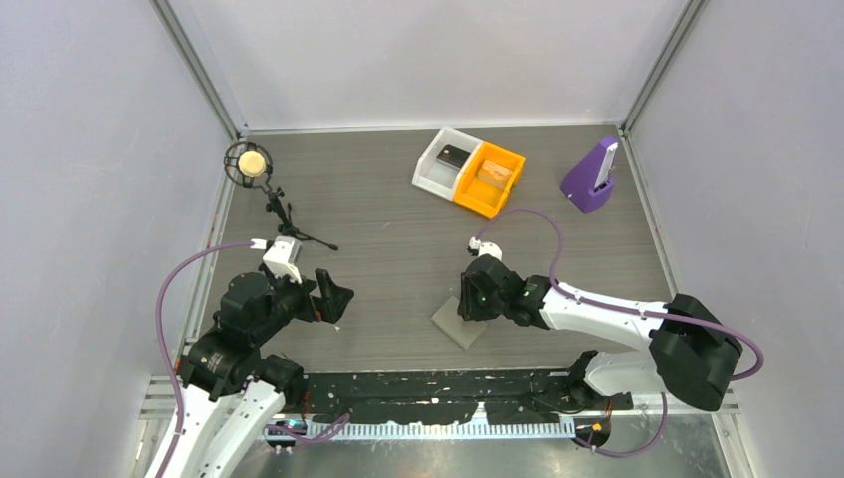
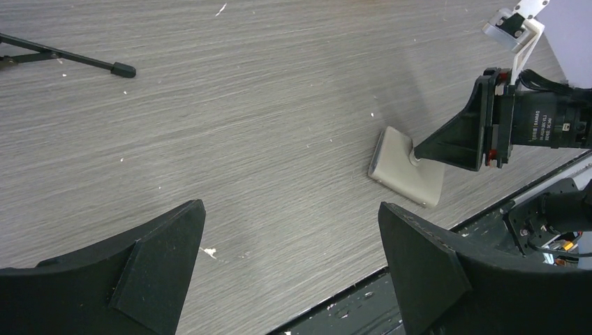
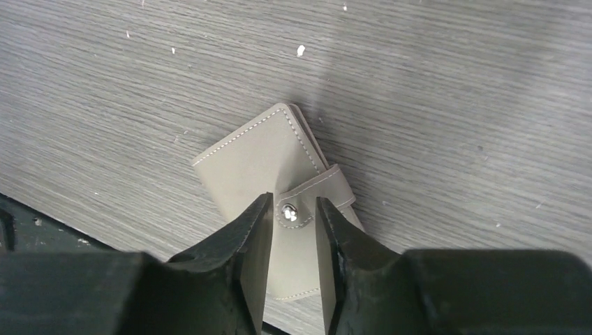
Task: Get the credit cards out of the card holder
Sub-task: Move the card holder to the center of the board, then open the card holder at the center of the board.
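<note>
The card holder (image 1: 456, 323) lies closed and flat on the table near the front edge, grey-brown, with its snap tab (image 3: 311, 202) fastened. It also shows in the left wrist view (image 2: 401, 167) and the right wrist view (image 3: 251, 157). No cards show. My right gripper (image 1: 466, 305) is down on the holder, tips touching its top (image 2: 417, 152). Its jaws stand a narrow gap apart, one on each side of the snap (image 3: 292, 208). My left gripper (image 1: 336, 295) is wide open and empty (image 2: 290, 223), to the left of the holder.
A white bin (image 1: 432, 171) and an orange bin (image 1: 506, 186) stand at the back, each holding something. A purple stand (image 1: 589, 179) is at the back right. A small tripod with a round head (image 1: 249, 163) stands at the left, one leg showing (image 2: 70, 60). The table's front edge (image 2: 419, 237) is just beyond the holder.
</note>
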{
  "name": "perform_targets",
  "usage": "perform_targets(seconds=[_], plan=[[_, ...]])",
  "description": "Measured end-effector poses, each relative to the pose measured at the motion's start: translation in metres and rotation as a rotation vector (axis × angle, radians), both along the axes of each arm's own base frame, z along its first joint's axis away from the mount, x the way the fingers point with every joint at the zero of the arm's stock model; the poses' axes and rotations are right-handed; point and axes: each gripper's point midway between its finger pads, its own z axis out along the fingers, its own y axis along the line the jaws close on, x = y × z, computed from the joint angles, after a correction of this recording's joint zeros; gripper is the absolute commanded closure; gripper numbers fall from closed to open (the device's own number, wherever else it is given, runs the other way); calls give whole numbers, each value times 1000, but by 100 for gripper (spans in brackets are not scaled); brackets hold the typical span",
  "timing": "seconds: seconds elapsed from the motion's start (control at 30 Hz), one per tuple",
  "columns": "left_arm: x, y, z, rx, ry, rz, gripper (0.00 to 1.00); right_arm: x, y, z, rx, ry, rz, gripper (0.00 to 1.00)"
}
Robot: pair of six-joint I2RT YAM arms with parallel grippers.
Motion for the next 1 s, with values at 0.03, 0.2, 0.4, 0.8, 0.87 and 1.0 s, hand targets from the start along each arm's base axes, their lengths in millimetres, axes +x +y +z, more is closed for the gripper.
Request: perform_targets(seconds=[0.03, 0.2, 0.4, 0.8, 0.87, 1.0], plan=[[0, 0, -1, 3, 6, 0, 1, 0, 0, 0, -11, -9, 17, 56], [-1, 0, -2, 3, 7, -1, 1, -1, -6, -3, -90, -70, 132, 53], [-2, 1, 0, 0, -5, -3, 1, -9, -4, -4, -152, -129, 255, 53], [-3, 1, 4, -6, -22, -2, 1, -8, 6, -12, -239, -161, 334, 65], [-3, 1, 4, -7, -24, -3, 1, -6, 6, -13, -255, -166, 328, 69], [-3, 1, 3, -6, -20, -5, 1, -6, 8, -13, -262, -174, 321, 81]])
